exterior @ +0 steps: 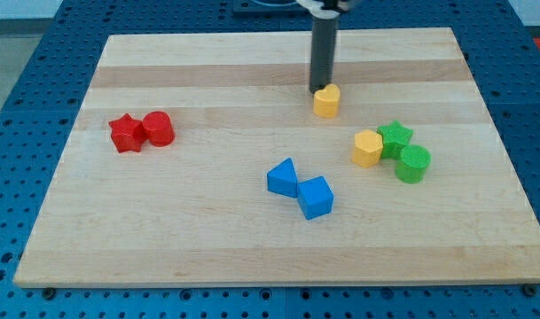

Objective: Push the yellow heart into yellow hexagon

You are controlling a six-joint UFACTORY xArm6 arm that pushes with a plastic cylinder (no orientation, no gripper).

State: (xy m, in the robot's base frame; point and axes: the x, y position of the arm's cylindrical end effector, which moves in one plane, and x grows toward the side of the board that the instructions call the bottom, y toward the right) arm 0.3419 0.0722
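The yellow heart (327, 101) lies on the wooden board, right of centre toward the view's top. My tip (319, 89) stands right at its upper-left edge, touching or nearly touching it. The yellow hexagon (367, 148) lies below and to the right of the heart, a short gap away. It sits against the green star (395, 136).
A green cylinder (413, 164) sits just right of the hexagon, below the green star. A blue triangle (284, 178) and a blue cube (315, 197) lie near the centre bottom. A red star (125, 134) and a red cylinder (158, 128) sit at the left.
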